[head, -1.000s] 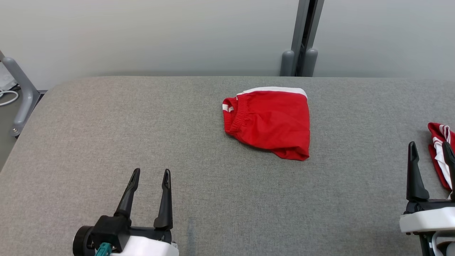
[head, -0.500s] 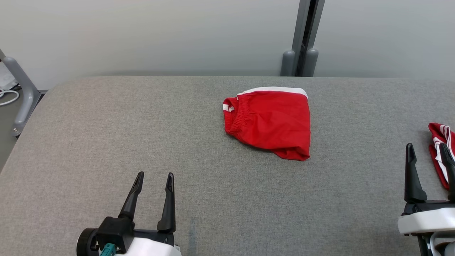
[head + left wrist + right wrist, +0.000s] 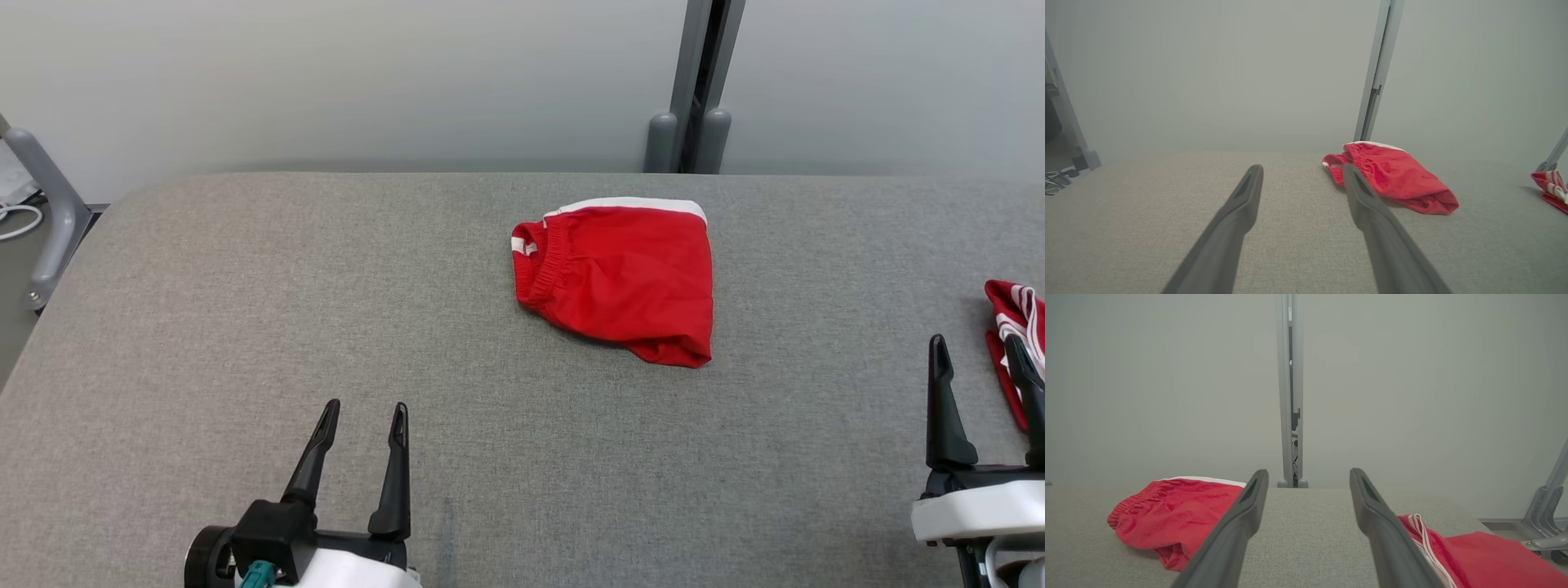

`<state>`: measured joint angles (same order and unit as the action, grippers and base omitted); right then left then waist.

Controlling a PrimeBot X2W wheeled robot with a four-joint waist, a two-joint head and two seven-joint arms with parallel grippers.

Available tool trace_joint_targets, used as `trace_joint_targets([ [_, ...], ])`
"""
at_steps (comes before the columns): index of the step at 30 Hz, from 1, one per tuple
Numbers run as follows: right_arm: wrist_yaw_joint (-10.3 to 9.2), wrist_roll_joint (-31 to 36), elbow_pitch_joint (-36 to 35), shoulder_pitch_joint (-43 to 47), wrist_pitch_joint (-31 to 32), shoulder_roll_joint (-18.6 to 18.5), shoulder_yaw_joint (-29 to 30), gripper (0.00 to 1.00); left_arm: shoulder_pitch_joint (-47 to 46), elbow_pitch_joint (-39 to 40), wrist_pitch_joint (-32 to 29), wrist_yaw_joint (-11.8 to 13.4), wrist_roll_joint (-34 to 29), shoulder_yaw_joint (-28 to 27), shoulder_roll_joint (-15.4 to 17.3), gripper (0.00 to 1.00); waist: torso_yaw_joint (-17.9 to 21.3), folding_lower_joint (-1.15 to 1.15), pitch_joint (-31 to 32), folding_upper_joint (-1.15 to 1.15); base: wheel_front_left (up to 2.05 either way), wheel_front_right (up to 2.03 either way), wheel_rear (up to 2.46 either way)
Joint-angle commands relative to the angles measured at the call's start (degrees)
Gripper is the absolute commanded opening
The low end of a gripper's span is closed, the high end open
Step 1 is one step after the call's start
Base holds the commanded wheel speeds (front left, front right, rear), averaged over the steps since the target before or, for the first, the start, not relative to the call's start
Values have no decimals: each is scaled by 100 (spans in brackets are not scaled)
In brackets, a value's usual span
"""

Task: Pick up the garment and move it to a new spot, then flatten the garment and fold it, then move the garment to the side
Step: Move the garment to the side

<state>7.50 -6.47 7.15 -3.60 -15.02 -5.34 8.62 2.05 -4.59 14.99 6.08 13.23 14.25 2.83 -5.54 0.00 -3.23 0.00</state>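
The garment [image 3: 620, 278] is a pair of red shorts with a white band, folded into a compact wedge on the grey padded table [image 3: 245, 310], right of centre toward the back. It also shows in the left wrist view [image 3: 1392, 175] and the right wrist view [image 3: 1171, 514]. My left gripper [image 3: 363, 416] stands open at the near left, well short of the garment, with nothing between its fingers. My right gripper [image 3: 976, 351] is open at the near right edge, also empty. The open fingers frame bare table in the left wrist view [image 3: 1302, 171] and the right wrist view [image 3: 1308, 475].
A second red garment with white stripes [image 3: 1012, 335] lies at the table's right edge, just behind my right gripper, seen too as red cloth [image 3: 1474, 555]. A grey post [image 3: 694, 90] rises behind the table. A metal frame leg [image 3: 49, 220] stands off the left corner.
Both grippers have drawn back slightly toward the near edge, staying open. The garment has not moved.
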Motion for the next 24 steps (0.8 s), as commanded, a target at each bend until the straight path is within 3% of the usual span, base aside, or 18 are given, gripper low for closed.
trace_joint_targets([
  [1, -1, -12, 23, 43, -20, -32, 7, 100, -6, -9, 22, -7, 20, 7, 20, 100, -7, 0, -10, 0, 0, 0, 0],
  [5, 0, -404, 209, -114, -15, 5, -48, 100, -76, 20, 22, -17, 23, 40, 19, 100, -55, 0, -122, 0, 0, 0, 0],
  [9, 0, -1258, 686, -452, 48, -311, -524, 100, -223, 60, 23, -5, 33, 98, 21, 100, -157, 0, -374, 0, 0, 0, 0],
  [16, 0, -3584, 1190, -1496, 1494, -1273, -1515, 100, -544, 119, 22, 48, 46, 310, 17, 100, -426, 0, -994, 0, 0, 0, 0],
  [24, 0, -5769, 1659, -2416, 3247, -1884, -1811, 100, -863, 155, 23, 150, 157, 542, 20, 100, -818, 0, -1543, 0, 0, 0, 0],
])
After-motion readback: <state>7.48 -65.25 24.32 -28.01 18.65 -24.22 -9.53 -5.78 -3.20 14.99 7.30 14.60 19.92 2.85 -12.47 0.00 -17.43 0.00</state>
